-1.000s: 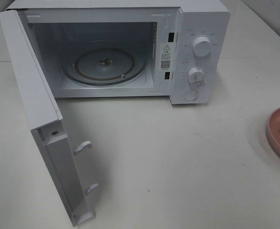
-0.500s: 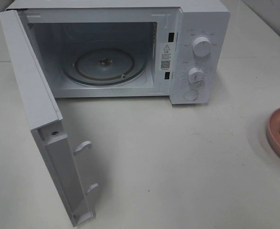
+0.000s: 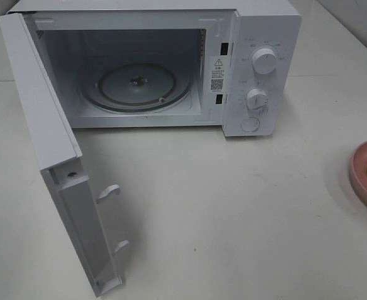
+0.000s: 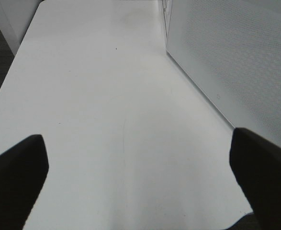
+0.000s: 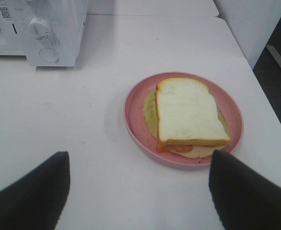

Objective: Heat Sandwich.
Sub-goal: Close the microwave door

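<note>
Sandwich (image 5: 190,115) sits on a round pink plate (image 5: 133,115) on the white bench (image 3: 233,206), off to the right of the microwave (image 3: 258,25) and well apart from it. Its top slice is pale white bread with a tan crust; red and pale green layers peek out along the edges beneath it. In the exterior high view only the plate's left rim and a sliver of green-yellow filling show at the right edge of the frame.

The microwave stands at the back of the bench with its door (image 3: 58,169) swung fully out toward the front left. The glass turntable (image 3: 136,84) lies bare in the cavity. Two white knobs (image 3: 264,60) and a round button line the control panel on the right side.

The right gripper (image 5: 140,191) hangs above the bench just short of the plate, its dark fingers (image 5: 30,196) spread wide with nothing between them; the sandwich lies beyond them, not touched. The left gripper (image 4: 140,177) hovers over bare bench beside the perforated face of the door, its fingers (image 4: 16,177) also spread wide and holding nothing. Neither arm shows in the exterior high view.
</note>
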Robot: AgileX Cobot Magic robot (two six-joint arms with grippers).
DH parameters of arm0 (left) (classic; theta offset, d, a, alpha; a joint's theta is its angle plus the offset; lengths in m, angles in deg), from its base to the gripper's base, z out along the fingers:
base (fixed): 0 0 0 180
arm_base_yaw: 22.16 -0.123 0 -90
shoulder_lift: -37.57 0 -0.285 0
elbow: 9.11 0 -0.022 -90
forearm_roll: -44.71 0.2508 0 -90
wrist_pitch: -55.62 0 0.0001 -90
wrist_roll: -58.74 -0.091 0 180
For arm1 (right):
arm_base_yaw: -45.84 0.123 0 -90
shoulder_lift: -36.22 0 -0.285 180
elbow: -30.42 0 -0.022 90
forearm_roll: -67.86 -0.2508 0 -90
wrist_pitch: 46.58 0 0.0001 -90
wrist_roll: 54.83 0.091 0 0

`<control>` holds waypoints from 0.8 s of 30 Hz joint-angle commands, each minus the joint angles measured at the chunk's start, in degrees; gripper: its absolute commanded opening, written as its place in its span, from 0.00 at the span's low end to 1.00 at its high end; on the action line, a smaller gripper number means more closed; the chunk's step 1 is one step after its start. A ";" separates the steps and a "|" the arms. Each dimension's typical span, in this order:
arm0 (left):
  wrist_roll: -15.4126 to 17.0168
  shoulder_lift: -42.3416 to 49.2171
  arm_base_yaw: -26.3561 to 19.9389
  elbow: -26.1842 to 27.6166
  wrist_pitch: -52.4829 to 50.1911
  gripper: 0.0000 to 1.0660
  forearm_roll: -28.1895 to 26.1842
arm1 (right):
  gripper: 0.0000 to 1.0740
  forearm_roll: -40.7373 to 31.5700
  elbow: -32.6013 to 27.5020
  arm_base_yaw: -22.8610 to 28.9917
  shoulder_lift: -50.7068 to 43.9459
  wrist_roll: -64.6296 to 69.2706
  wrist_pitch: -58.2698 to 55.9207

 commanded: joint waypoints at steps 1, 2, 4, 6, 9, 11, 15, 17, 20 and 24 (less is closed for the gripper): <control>0.00 0.86 -0.11 -0.06 -0.69 0.92 -0.06 | 0.71 -0.17 -0.11 -0.40 -1.66 -0.40 0.63; 0.00 0.86 -0.11 -0.06 -0.69 0.92 -0.06 | 0.71 -0.17 -0.11 -0.40 -1.66 -0.40 0.63; 0.00 0.86 -0.11 -0.06 -0.69 0.92 -0.06 | 0.71 -0.17 -0.11 -0.40 -1.66 -0.40 0.63; 0.00 0.86 -0.11 -0.06 -0.69 0.92 -0.06 | 0.71 -0.17 -0.11 -0.40 -1.66 -0.40 0.63; 0.00 0.86 -0.11 -0.06 -0.69 0.92 -0.06 | 0.71 -0.17 -0.11 -0.40 -1.66 -0.40 0.63; 0.00 0.86 -0.11 -0.06 -0.69 0.92 -0.06 | 0.71 -0.17 -0.11 -0.40 -1.66 -0.40 0.63; 0.00 0.86 -0.11 -0.06 -0.69 0.92 -0.06 | 0.71 -0.17 -0.11 -0.40 -1.66 -0.40 0.63; 0.00 0.86 -0.11 -0.06 -0.69 0.92 -0.06 | 0.71 -0.17 -0.11 -0.40 -1.66 -0.40 0.63; 0.00 0.86 -0.11 -0.06 -0.69 0.92 -0.06 | 0.71 -0.17 -0.11 -0.40 -1.66 -0.40 0.63; 0.00 0.86 -0.11 -0.06 -0.69 0.92 -0.06 | 0.70 -0.17 -0.11 -0.40 -1.66 -0.40 0.63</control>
